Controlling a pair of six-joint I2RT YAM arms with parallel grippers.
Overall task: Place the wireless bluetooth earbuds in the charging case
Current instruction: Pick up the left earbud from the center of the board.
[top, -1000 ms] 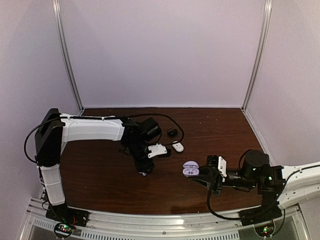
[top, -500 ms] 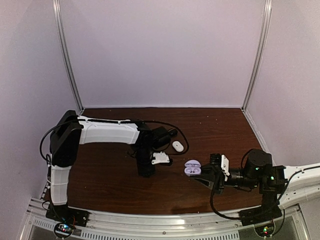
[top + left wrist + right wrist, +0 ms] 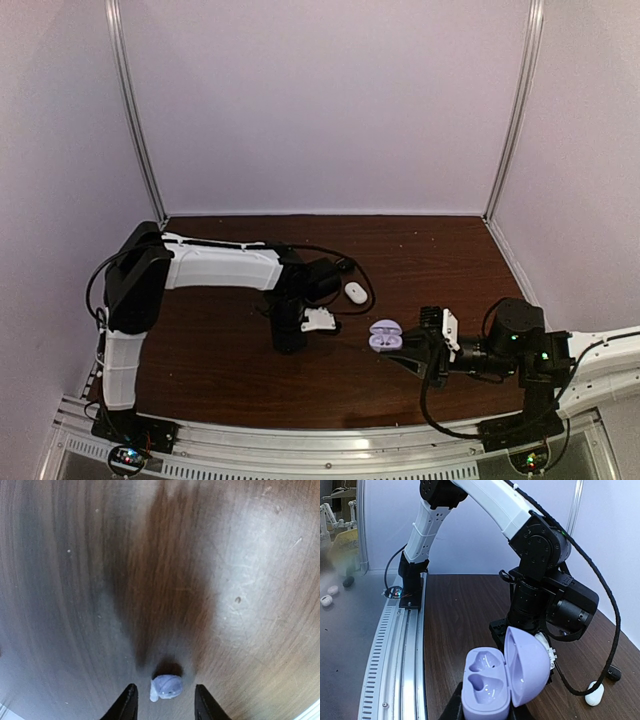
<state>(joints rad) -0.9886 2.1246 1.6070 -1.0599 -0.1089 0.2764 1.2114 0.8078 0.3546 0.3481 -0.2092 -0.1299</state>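
Left gripper (image 3: 165,706) straddled the lavender earbud (image 3: 166,687) at six o'clock, jaws half-wide, clear of it. It needed centring, then a gentle pinch. Right gripper (image 3: 487,713) clamped the open charging case (image 3: 492,682).

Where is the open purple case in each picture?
Top external: the purple case is right of centre, in the right gripper.
Left wrist: not in it.
Right wrist: purple case bottom centre, lid open.
Shared landmark: the left arm, left of the case from above, behind it in the right wrist view.
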